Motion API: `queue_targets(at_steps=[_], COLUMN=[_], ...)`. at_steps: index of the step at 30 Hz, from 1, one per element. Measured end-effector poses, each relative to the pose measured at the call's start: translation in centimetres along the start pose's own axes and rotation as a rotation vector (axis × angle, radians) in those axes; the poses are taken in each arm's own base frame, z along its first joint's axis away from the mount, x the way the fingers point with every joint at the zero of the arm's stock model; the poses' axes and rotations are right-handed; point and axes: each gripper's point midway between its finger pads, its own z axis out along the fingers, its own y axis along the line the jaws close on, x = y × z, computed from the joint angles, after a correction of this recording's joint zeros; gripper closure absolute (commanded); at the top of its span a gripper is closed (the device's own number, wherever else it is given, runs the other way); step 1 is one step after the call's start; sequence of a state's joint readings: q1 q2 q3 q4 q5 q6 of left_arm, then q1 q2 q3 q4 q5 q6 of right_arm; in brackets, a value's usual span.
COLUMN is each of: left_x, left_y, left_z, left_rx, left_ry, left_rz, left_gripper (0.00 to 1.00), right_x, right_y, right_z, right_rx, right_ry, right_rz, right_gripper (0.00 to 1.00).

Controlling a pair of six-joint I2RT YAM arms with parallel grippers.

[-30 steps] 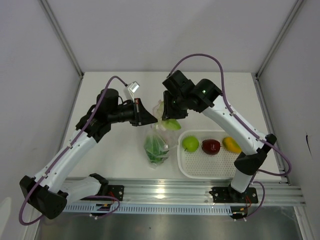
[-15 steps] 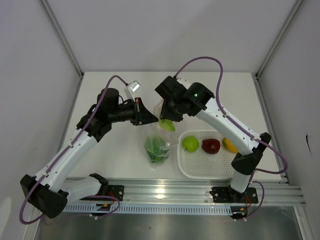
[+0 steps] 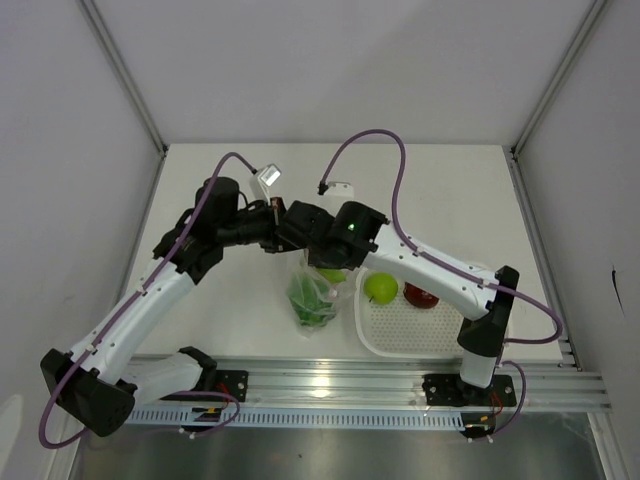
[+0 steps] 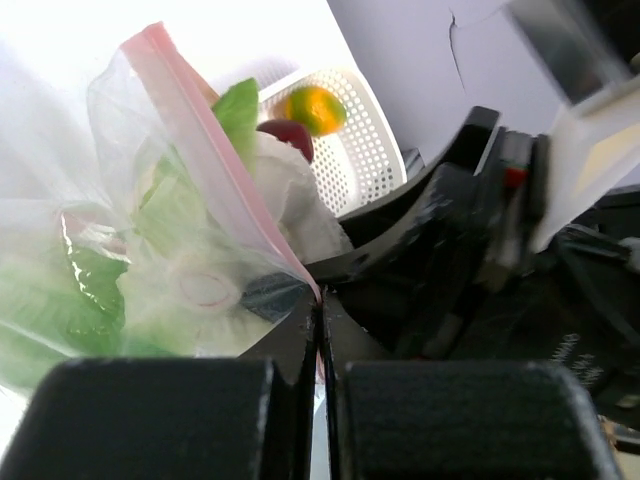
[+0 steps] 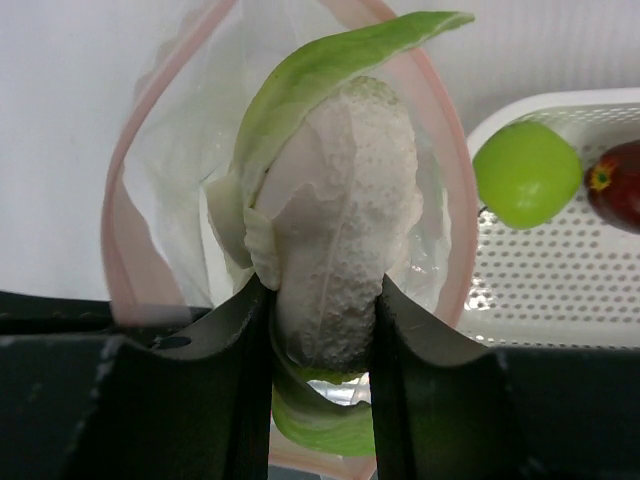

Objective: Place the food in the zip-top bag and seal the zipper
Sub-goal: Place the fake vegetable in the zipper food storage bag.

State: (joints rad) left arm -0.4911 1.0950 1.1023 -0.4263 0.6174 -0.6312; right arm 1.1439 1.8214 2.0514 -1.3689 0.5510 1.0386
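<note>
Pincer L [image 4: 320, 320] is together on the zipper [image 4: 215, 170], lifting the zip-top bag [image 5: 185, 130] mouth open for us. Pincer R [image 5: 320, 310] is clamped on the cauliflower [image 5: 340, 230], right over that mouth. Basket [image 3: 420, 330] w/ green apple [image 3: 380, 288] is at 3 o'clock.

zip-top bag [image 5: 190, 130] mouth — filled by cauliflower [image 5: 340, 230] | basket [image 5: 560, 290] just beside

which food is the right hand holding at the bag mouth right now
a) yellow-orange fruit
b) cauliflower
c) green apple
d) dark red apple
b: in the right wrist view the right hand is closed around the white cauliflower at the open mouth of the zip-top bag, while the green apple sits in the basket.
</note>
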Motion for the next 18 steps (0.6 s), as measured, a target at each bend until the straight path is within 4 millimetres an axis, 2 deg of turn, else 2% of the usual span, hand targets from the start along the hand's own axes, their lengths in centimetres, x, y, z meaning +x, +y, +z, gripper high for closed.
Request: queue_targets(at_steps=[4, 5, 8, 13, 18], left_x=[0.7, 0.9, 1.3, 0.7, 0.6], left_y=[-0.1, -0.2, -0.4, -0.1, -0.1], left_z=[-0.1, -0.1, -0.1, 0.1, 0.1], left_rx=[0.008, 0.011, 0.017, 0.008, 0.008], left_ry=[0.032, 0.040, 0.055, 0.032, 0.028], left_rz=[-0.011, -0.013, -0.017, -0.008, 0.002], left_gripper=[0.99, 1.00, 0.99, 0.99, 0.99], right_x=[1.3, 1.5, 1.9, 2.1, 2.0], right_y=[-0.9, -1.0, -1.5, -0.4, 0.0], right_z=[0.6, 0.6, 0.2, -2.4, -2.0], right_rx=[0.016, 0.006, -0.050, -0.212, -0.295], right_ry=[-0.004, -0.007, -0.007, 0.012, 0.109], right_rz=[-0.095, -0.113, -0.163, -0.242, -0.250], right_gripper=[0.84, 0.79, 0.73, 0.74, 0.77])
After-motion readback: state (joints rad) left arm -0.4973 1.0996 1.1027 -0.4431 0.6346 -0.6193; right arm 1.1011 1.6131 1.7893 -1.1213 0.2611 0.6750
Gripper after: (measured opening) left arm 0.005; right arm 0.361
